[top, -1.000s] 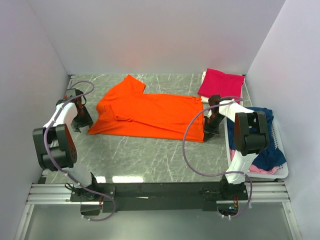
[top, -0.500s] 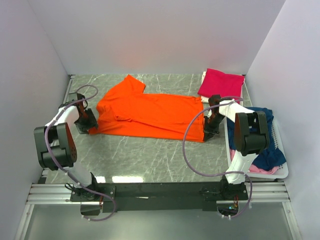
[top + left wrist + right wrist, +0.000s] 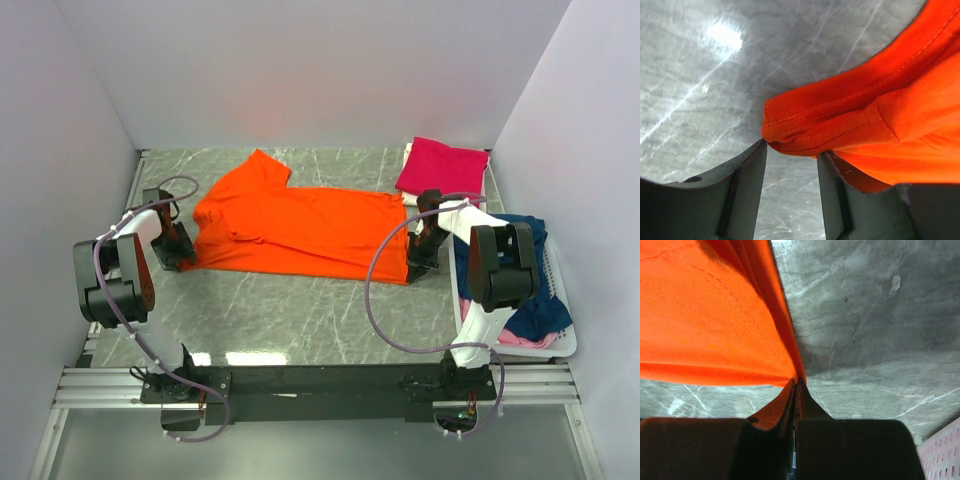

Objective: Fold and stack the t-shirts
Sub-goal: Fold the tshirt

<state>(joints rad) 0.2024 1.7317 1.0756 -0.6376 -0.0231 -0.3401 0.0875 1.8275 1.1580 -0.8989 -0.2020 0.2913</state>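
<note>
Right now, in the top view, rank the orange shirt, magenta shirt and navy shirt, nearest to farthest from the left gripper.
1. The orange shirt: its corner at the left gripper.
2. The magenta shirt: folded, back right.
3. The navy shirt: in the basket, far right.

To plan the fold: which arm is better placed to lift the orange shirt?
The right arm: its jaws are shut on a corner of the orange shirt. The left arm has open jaws, cloth only at their tips.

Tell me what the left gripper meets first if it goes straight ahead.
The orange shirt: its hemmed corner lies right at the open fingertips of the left gripper, seemingly just between them, though depth is hard to judge.
</note>
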